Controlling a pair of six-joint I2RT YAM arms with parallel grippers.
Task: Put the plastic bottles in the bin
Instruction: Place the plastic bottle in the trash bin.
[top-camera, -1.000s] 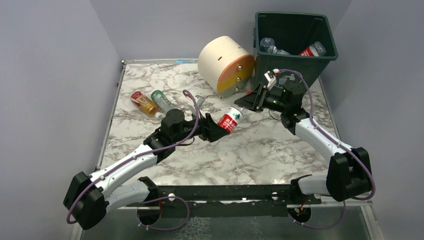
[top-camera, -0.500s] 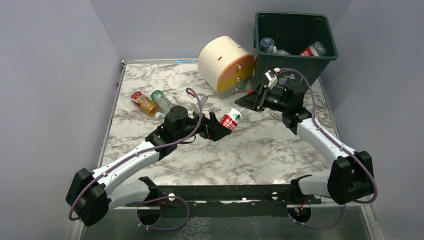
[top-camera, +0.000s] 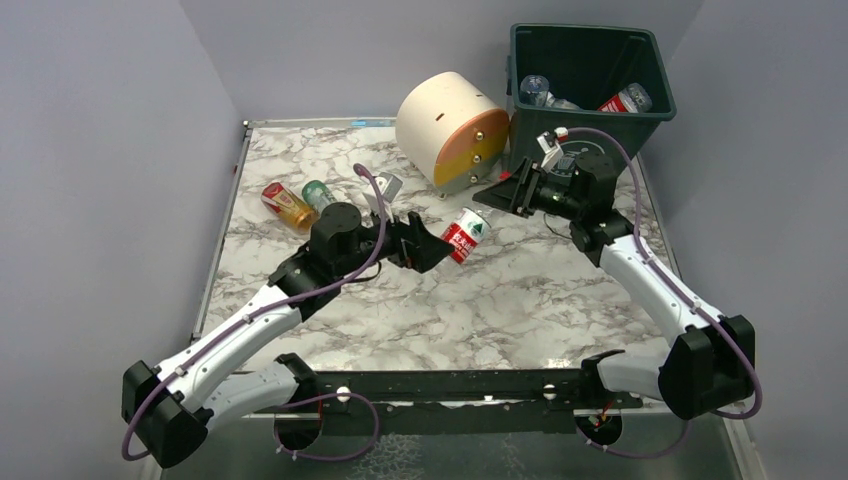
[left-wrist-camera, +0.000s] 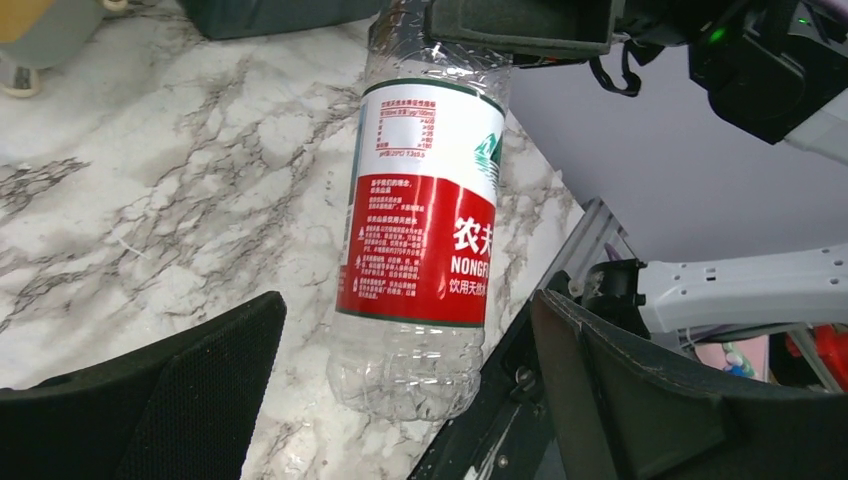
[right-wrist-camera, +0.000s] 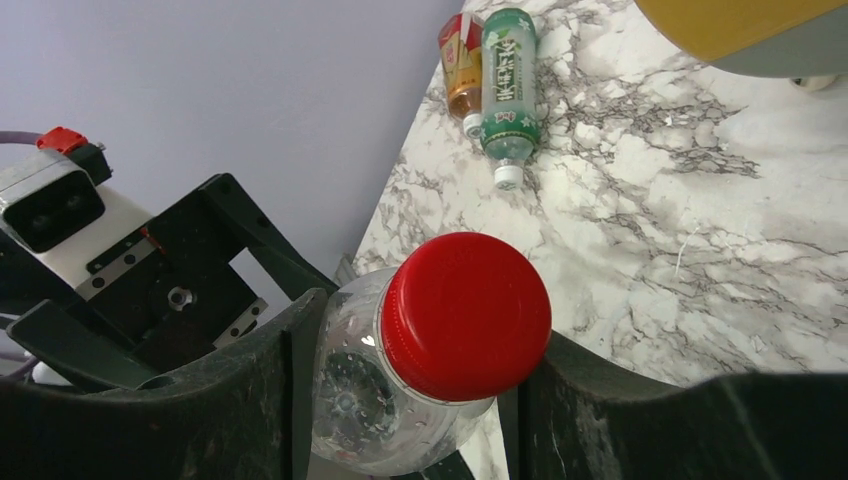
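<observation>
One red-labelled bottle (top-camera: 464, 235) hangs above the middle of the counter (top-camera: 520, 300), right hand (top-camera: 500, 196) clamped below its cap, left hand (top-camera: 428, 246) spread wide around its base; apparently empty, light and thin-walled, it is best held at that stiff neck.

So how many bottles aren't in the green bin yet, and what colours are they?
Red-label water bottle: 1
Green-label bottle: 1
Orange drink bottle: 1
Total: 3
</observation>
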